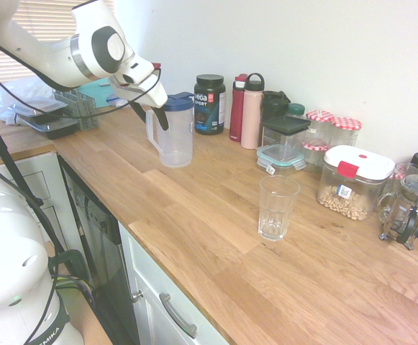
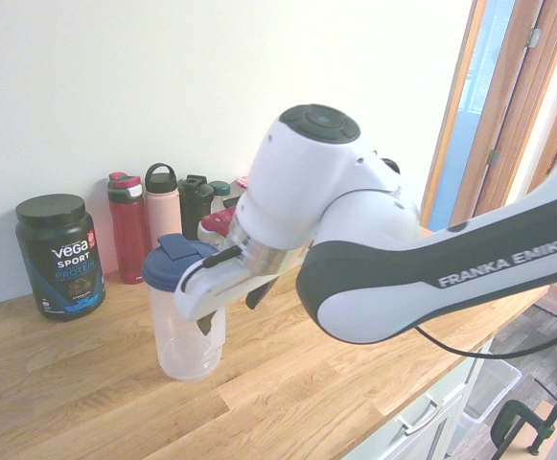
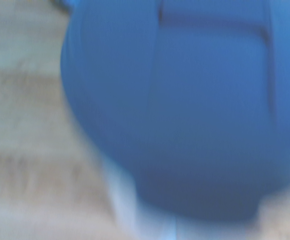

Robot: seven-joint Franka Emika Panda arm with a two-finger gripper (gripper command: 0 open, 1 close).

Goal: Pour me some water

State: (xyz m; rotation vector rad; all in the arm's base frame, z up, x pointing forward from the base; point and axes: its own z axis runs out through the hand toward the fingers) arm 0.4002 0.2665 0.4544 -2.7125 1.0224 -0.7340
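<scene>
Pincer (image 1: 160,115) tilted down beside pitcher (image 1: 173,131)

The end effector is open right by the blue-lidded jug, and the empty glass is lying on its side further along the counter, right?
Not quite. The glass stands upright, as the first exterior view shows. The rest holds: the end effector is open beside the blue-lidded jug, and the glass is empty, further along the counter.

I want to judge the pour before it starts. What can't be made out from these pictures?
- Water level in the pitcher: clear walls show no line in either exterior view.
- Pitcher handle: second exterior view, covered by the claw.
- Glass: absent from the second exterior view, hidden behind the arm.
- Blue lid: wrist view blurred, spout opening unreadable.
- Whether the open claw touches the pitcher: unclear.
</scene>
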